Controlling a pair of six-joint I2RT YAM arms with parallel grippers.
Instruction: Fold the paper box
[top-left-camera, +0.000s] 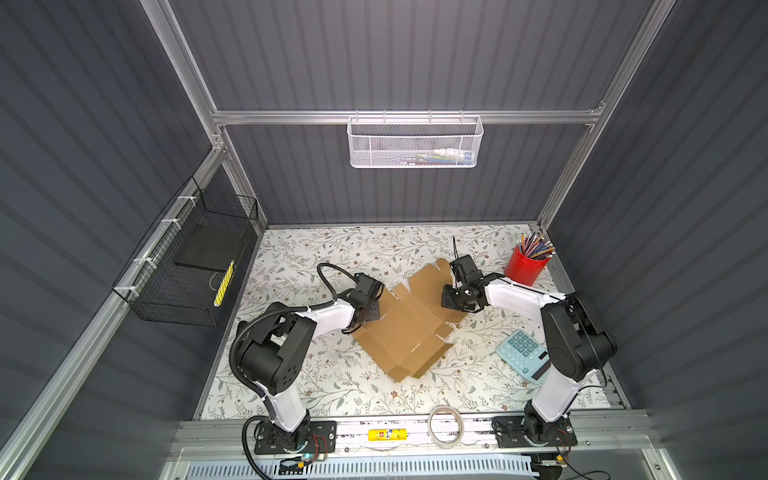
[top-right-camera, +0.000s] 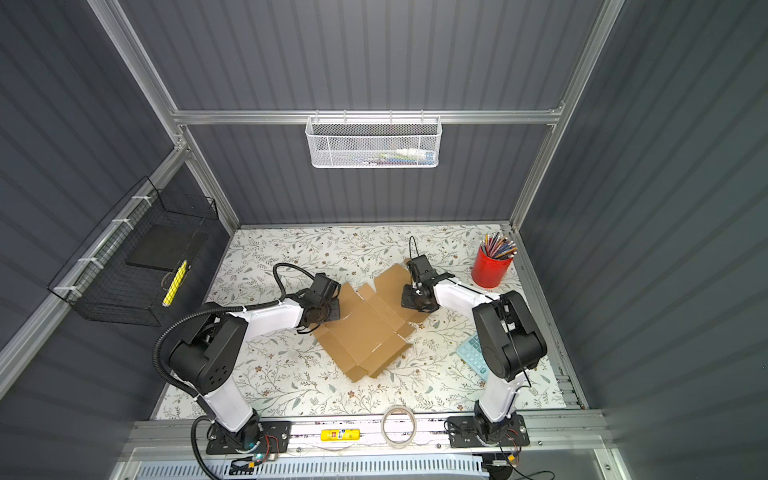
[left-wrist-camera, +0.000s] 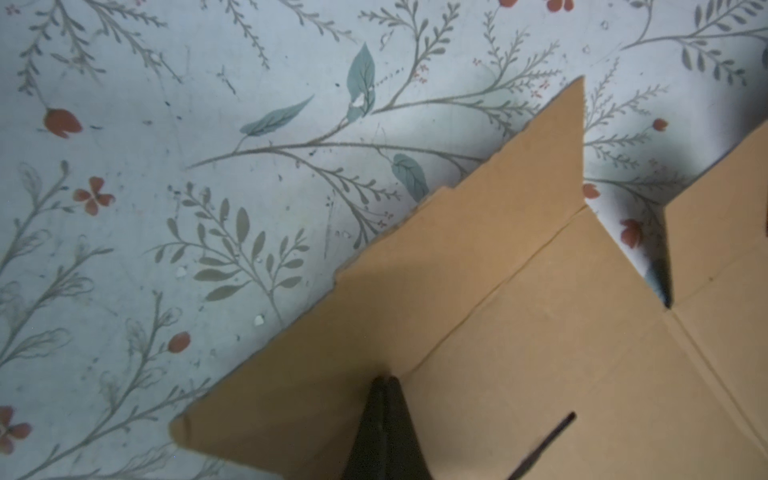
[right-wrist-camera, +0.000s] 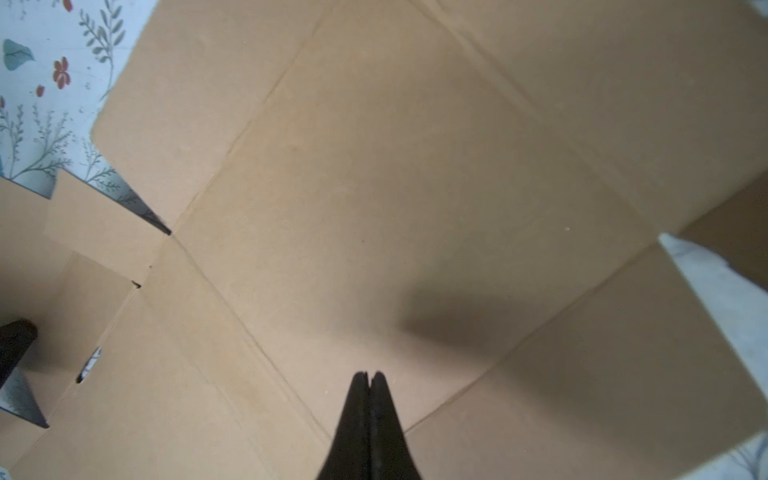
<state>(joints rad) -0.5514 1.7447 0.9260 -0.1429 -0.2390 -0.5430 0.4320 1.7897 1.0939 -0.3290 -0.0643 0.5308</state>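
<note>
The paper box (top-left-camera: 409, 332) (top-right-camera: 365, 332) is a flat brown cardboard sheet with flaps and creases, lying diagonally in the middle of the floral table in both top views. My left gripper (top-left-camera: 371, 311) (top-right-camera: 331, 311) is shut and holds nothing. Its tips (left-wrist-camera: 386, 379) rest on a crease beside the sheet's left flap (left-wrist-camera: 478, 232). My right gripper (top-left-camera: 451, 298) (top-right-camera: 411, 298) is also shut and holds nothing. Its tips (right-wrist-camera: 369, 375) stand just over the sheet's far panel (right-wrist-camera: 395, 187), and their shadow falls a little to one side.
A red cup of pencils (top-left-camera: 525, 266) stands at the back right. A light blue calculator (top-left-camera: 523, 355) lies by the right arm. A tape roll (top-left-camera: 445, 426) and a yellow tube (top-left-camera: 387, 434) sit on the front rail. A black wire basket (top-left-camera: 187, 266) hangs on the left wall.
</note>
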